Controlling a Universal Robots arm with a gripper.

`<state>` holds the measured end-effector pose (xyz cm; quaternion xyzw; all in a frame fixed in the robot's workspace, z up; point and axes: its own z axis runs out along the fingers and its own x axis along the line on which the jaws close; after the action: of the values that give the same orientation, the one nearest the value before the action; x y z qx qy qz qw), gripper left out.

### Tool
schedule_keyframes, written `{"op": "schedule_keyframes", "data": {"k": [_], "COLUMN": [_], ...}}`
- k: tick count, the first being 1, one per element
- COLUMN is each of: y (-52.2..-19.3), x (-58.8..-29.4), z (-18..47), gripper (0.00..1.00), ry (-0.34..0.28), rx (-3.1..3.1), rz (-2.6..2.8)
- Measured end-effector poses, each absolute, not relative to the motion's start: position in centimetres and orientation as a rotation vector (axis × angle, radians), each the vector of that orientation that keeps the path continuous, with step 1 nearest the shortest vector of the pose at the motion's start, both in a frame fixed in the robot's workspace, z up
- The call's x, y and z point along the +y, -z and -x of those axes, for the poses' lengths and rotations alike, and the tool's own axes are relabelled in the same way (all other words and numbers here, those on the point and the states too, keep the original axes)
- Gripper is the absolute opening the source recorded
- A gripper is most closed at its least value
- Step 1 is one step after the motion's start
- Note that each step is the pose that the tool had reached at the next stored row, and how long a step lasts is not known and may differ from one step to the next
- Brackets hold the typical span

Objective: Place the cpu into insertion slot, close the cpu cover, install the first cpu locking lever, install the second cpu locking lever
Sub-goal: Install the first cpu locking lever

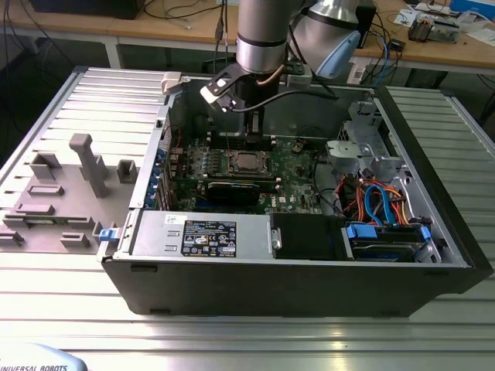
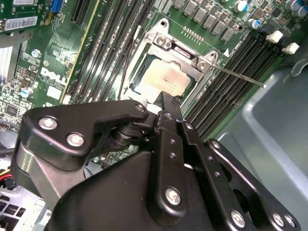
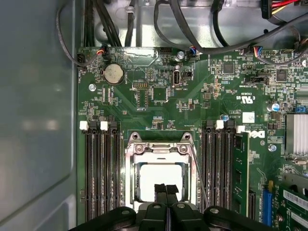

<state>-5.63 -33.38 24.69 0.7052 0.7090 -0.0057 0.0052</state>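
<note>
The cpu point(image 3: 160, 180) lies flat in the insertion slot point(image 1: 246, 162) on the green board, its pale metal top showing in both wrist views point(image 2: 166, 79). The silver cpu cover point(image 3: 158, 149) lies down around it as a frame point(image 2: 159, 43). A thin locking lever point(image 2: 240, 78) sticks out loose from one corner of the socket, and a second lever point(image 3: 198, 180) slants beside the frame. My gripper point(image 3: 166, 188) hovers just above the chip's near edge with its black fingers point(image 2: 166, 103) pressed together, shut on nothing. In the exterior view the gripper point(image 1: 254, 130) hangs over the board behind the socket.
Long black memory slots point(image 3: 101, 173) flank the socket on both sides. A black card point(image 1: 232, 189) lies in front of it. Coloured cables point(image 1: 375, 201) and drive bays fill the case towards the exterior view's right. Grey case walls point(image 3: 38, 120) enclose the board.
</note>
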Motion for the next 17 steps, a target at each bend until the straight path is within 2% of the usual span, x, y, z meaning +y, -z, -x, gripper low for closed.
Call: {"op": "schedule_keyframes", "data": {"k": [17], "y": [-24.55], "x": [-33.38], "z": [5.63], "gripper": [0.11], "ry": [0.017], "rx": [2.608], "rz": [-1.73]}}
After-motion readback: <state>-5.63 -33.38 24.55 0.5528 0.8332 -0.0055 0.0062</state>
